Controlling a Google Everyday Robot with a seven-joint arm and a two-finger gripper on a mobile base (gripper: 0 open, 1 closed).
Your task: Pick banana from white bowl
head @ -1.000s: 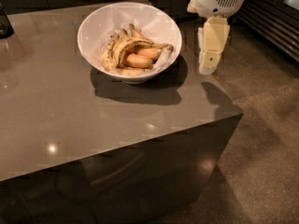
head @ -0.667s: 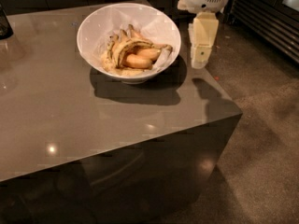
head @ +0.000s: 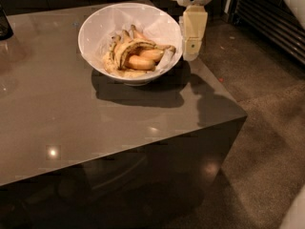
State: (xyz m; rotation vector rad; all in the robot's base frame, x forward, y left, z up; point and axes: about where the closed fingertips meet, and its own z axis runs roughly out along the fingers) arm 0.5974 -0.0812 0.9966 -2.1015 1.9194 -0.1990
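Observation:
The white bowl (head: 102, 25) stands on the grey table toward its far right side. In it lies the banana (head: 129, 48), long, curved and pale yellow with dark streaks, draped over shorter orange-yellow bananas (head: 141, 62). My gripper (head: 192, 51) hangs down from the white arm just right of the bowl's rim, close beside it, above the table's right edge. It holds nothing that I can see.
The grey table (head: 71, 118) has its right edge close to the gripper. A dark object (head: 5, 25) stands at the far left edge. Brown floor lies to the right, with a dark slatted unit (head: 271, 18) behind.
The gripper has moved left, from well right of the bowl to right beside its rim. The bowl and bananas have not moved.

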